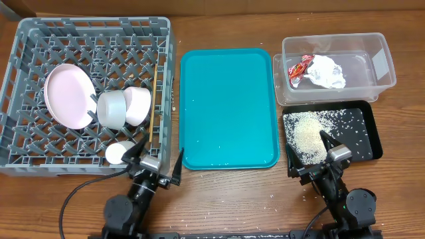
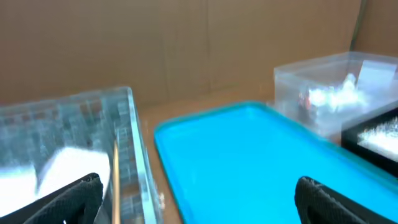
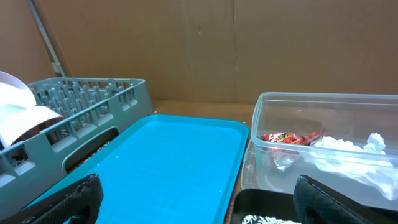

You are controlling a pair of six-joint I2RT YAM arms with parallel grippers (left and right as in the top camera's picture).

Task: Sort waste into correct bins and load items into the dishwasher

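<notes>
Both arms are raised at the near edge of the bench, and the sort looks nearly finished. From overhead, the left end effector (image 1: 157,160) is spread wide and empty beside the dish rack (image 1: 20,93). The right end effector (image 1: 309,157) is just as wide, with nothing in it, at the near end of the black tray (image 1: 372,143).

The rack holds the pink plate (image 1: 66,96), two bowls (image 1: 111,108), the cup (image 1: 118,153) and the chopsticks (image 1: 155,106). The red wrapper (image 1: 300,68) and tissue (image 1: 327,72) lie in the clear tub (image 1: 382,66), and the rice (image 1: 307,136) is heaped in the black tray.

A few pale specks show on the teal tray (image 1: 226,106) and the bench. If those are grains, the next move calls for a fine pinch, which is awkward for fingers this wide.

Only the overhead view shows the rack's load and the rice pile in full. The right wrist view shows the wrapper (image 3: 286,138) side-on through the tub wall. The left wrist view is blurred.
</notes>
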